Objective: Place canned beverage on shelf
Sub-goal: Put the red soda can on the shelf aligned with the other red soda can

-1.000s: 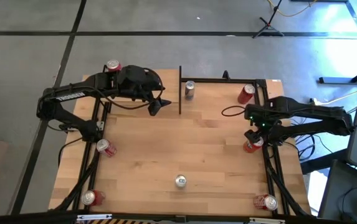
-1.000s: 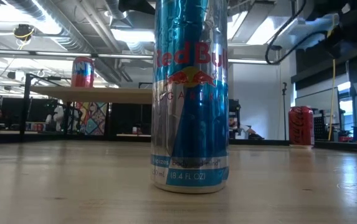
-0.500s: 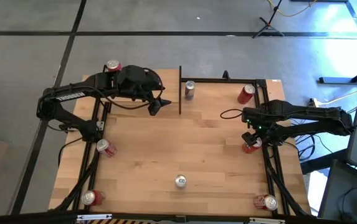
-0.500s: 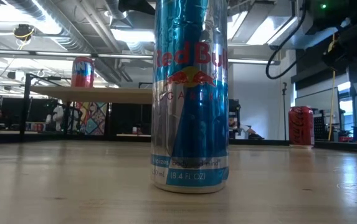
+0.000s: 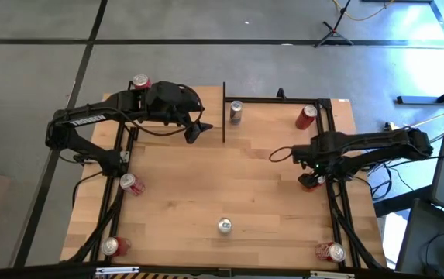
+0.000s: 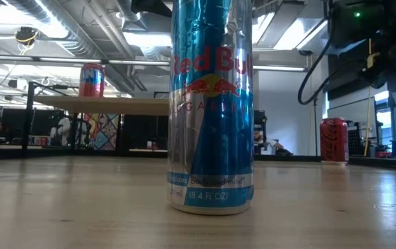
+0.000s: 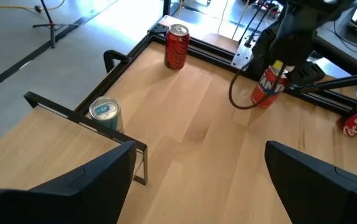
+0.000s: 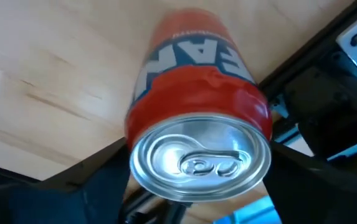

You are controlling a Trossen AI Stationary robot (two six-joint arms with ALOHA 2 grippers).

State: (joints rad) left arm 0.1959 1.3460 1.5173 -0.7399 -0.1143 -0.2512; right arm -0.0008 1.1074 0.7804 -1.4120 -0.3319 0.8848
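Note:
An orange-red can (image 8: 197, 124) stands upright on the table at its right edge (image 5: 307, 184). My right gripper (image 8: 200, 183) hangs over it, pointing down, open, with one finger (image 8: 100, 186) on each side of the can's upper part. The left wrist view shows that arm above the same can (image 7: 266, 87). My left gripper (image 7: 197, 186) hovers open and holds nothing above the shelf (image 7: 35, 149) at the far left (image 5: 197, 130). A red can (image 6: 92, 79) stands on the shelf (image 6: 108, 104). My right gripper comes at the orange-red can from above, its fingers close beside the can's upper wall (image 8: 138, 134) just under the rim. I cannot tell whether they touch it. The can stands upright on the table.
A tall blue-silver can (image 5: 224, 225) stands near the front middle. A blue-topped can (image 5: 235, 111) stands beside the shelf's edge. More red cans stand at the far right (image 5: 306, 116), left edge (image 5: 132, 184) and both near corners (image 5: 111, 246) (image 5: 330, 251). A black frame borders the table.
My right gripper has gone down over the orange-red can at the table's right edge and tipped more steeply downward, so it now covers most of the can in the high view. The can has not moved.

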